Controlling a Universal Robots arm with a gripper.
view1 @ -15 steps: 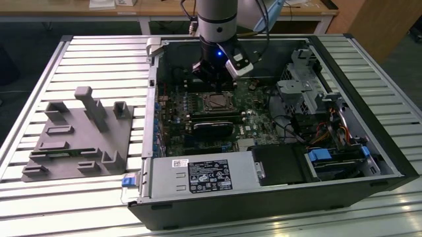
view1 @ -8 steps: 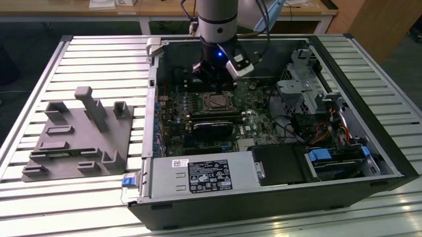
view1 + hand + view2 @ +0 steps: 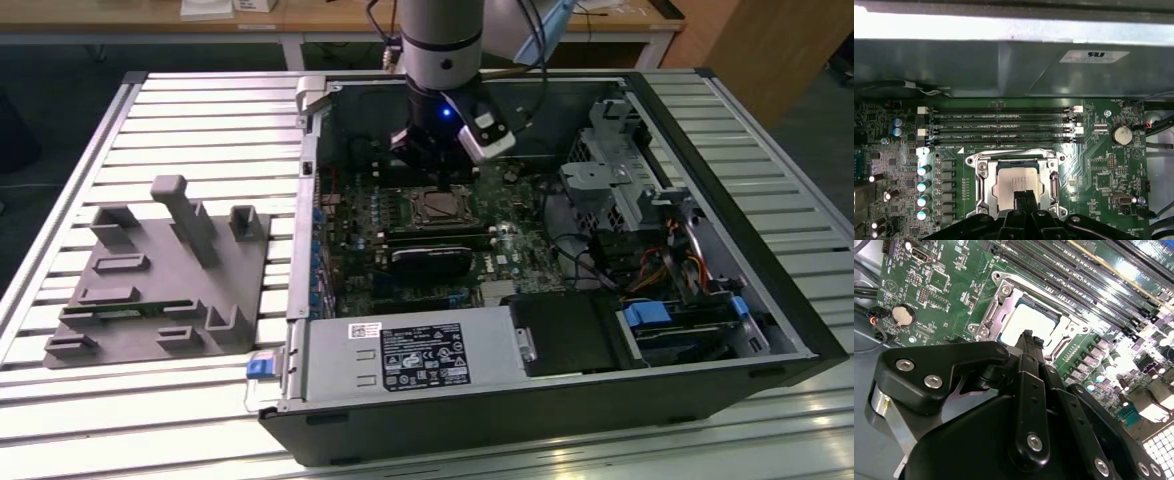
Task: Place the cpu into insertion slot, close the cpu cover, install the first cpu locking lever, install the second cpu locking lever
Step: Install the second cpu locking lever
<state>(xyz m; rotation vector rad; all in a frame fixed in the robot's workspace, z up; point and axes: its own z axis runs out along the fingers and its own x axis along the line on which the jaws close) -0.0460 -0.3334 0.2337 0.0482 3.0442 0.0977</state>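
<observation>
A green motherboard [image 3: 1094,165] is showing dark memory slots [image 3: 999,125] with white end clips. A silvery-tan chip [image 3: 1019,181] is sitting in a silvery metal frame [image 3: 981,175]. The gripper [image 3: 1026,340] is glossy black with silver screws. A grey moulded tray [image 3: 160,275] is resting on a pale slatted metal table [image 3: 174,110].

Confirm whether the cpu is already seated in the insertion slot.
Yes: the cpu lies flat inside the insertion slot in the first wrist view.

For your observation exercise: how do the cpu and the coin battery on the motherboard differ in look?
The cpu is square and sits inside a metal socket frame; the coin battery is round and stands alone on bare board. The cpu looks larger. The gripper is at the cpu, not the battery. Both have silvery tops.
</observation>
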